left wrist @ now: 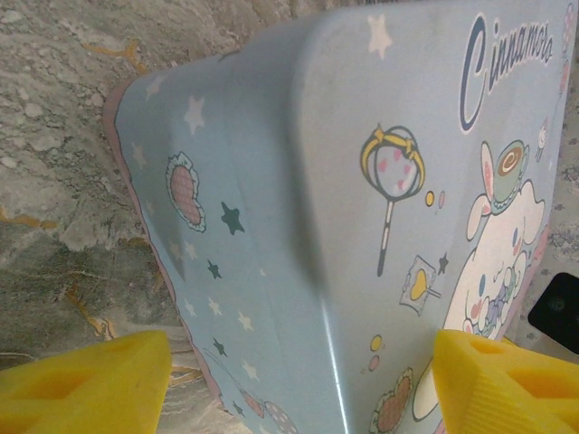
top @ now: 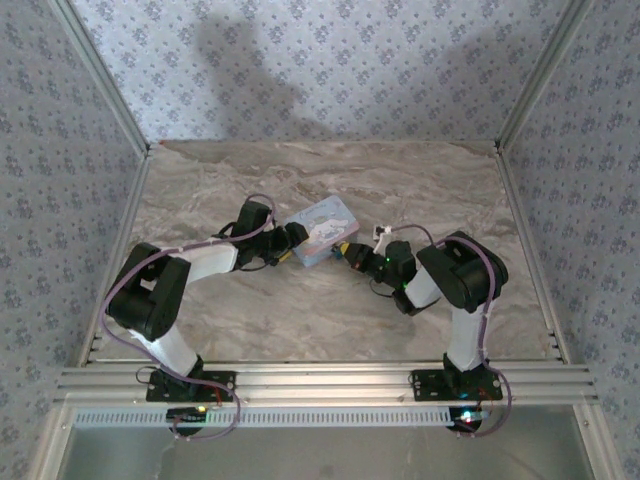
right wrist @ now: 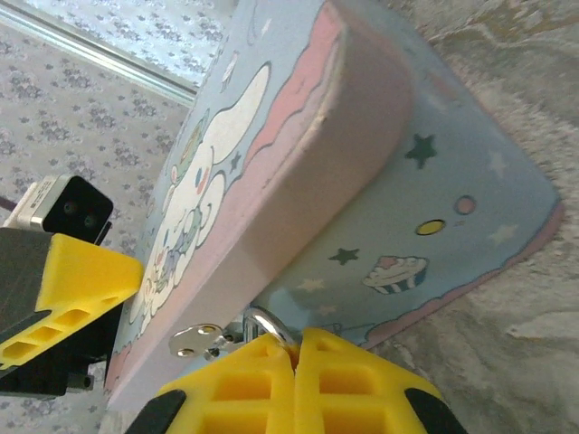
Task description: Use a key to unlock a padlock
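where closed right gripper (right wrist: 294, 342) nears tin (right wrist: 452, 208), metal piece (right wrist: 201, 341), half hidden, unidentifiable

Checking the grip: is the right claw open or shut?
Shut: the right claw's yellow fingers meet with no gap; silver metal pokes out at their tips.

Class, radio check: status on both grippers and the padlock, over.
Left gripper jaws wide astride the tin, grip unclear. Right gripper shut, tips at silver metal piece by the tin's edge; key or padlock, cannot tell.
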Robot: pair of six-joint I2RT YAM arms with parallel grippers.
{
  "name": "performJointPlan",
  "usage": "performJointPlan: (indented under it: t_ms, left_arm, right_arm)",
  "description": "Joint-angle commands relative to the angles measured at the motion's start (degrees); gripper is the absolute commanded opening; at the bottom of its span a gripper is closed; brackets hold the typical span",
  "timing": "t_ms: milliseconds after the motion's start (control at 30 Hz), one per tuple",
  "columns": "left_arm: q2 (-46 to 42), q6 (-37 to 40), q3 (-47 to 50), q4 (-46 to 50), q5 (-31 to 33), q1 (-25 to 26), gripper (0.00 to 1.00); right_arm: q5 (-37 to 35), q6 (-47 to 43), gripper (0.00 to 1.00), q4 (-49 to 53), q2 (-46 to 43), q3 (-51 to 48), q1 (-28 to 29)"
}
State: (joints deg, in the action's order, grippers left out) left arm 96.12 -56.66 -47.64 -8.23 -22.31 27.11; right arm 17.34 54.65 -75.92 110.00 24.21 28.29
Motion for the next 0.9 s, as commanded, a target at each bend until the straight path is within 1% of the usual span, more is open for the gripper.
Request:
performJointPlan:
  t_ms: [0, 200, 367, 467, 600, 733, 867]
  left_arm:
    - [-0.3, 0.5, 1.8, 5.0, 1.4, 0.2, 0.75]
    - [-3.9, 2.5, 0.1, 8.0, 2.9, -1.4, 0.77]
    - [-8.1, 5.3, -2.2, 12.3, 4.6, -2.1, 0.83]
    - [-11.2, 6.8, -3.0, 14.9, 6.4, -2.5, 0.88]
    - [-16.1, 9.2, -3.0, 18.1, 9.6, -2.8, 0.93]
    - [-21.9, 11.6, -1.2, 19.9, 13.4, -2.8, 0.95]
    - [-28.0, 14.0, 1.5, 21.0, 16.3, -2.8, 0.96]
  right_arm:
    - [-2.9, -0.6, 0.00, -1.3, -3.0, -2.0, -0.9]
    - [-4.4, -2.6, 0.00, 2.7, -9.5, -5.8, -3.0]
    - [-4.4, -5.5, 0.00, 10.3, -17.3, -7.4, -4.2]
    - [-4.5, -8.3, 0.00, 17.8, -24.4, -7.6, -4.5]
    - [-4.5, -11.5, 0.00, 31.1, -35.7, -7.2, -4.8]
    - [-3.2, -14.8, 0.00, 44.7, -46.7, -5.9, -4.8]
    - [-1.3, -17.1, 0.00, 58.9, -55.8, -3.9, -4.6]
